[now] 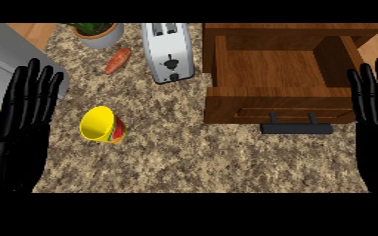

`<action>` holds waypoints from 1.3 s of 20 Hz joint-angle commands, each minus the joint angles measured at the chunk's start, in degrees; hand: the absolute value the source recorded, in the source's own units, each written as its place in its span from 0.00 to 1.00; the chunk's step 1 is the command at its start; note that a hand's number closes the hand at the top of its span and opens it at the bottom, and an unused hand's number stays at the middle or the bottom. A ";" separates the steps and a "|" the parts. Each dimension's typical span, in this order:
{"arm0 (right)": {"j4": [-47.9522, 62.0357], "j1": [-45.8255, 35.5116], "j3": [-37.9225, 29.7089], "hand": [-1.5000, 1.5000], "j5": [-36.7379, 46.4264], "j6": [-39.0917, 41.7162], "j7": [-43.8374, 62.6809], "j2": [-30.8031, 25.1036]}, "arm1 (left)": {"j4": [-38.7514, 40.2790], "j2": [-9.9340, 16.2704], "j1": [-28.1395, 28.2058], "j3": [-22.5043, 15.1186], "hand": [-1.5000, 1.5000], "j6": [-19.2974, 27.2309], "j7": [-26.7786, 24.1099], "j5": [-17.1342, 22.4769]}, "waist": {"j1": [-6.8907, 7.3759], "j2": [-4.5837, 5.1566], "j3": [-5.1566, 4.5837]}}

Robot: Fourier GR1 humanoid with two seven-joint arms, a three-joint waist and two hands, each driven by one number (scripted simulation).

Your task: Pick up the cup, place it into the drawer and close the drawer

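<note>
I am looking steeply down on a speckled brown and beige stone worktop [207, 160] that fills most of the head view. At its far left edge sits a grey metal surface [22, 50], partly behind my left hand.

The largest thing on the worktop is a wooden drawer [277, 77], pulled open, just to the inner side of my right hand. Its inside shows bare wood, and a dark bar handle [297, 128] sticks out from its front panel toward me.

My left hand [26, 110] shows at the left edge, black, fingers straight and slightly spread, pointing away from me, holding nothing. My right hand [365, 105] shows at the right edge, partly cut off by the frame, fingers straight and side by side, also holding nothing and close beside the drawer's right wall.

A silver toaster [168, 50] lies beyond and between the hands, nearer the drawer's left side.

The yellow cup [102, 126] lies tipped on its side on the worktop, just to the right of my left hand, its open mouth facing left toward that hand, well apart from the drawer.

A potted plant [97, 32] stands beyond the left hand. A carrot [118, 61] lies between it and the toaster.
</note>
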 commanded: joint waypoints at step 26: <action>6.89 -1.06 2.37 0.00 4.13 4.16 -1.81 -0.61 | 28.38 7.12 1.64 13.50 0.00 -23.67 -8.08 20.39 | -0.41 -1.59 -0.03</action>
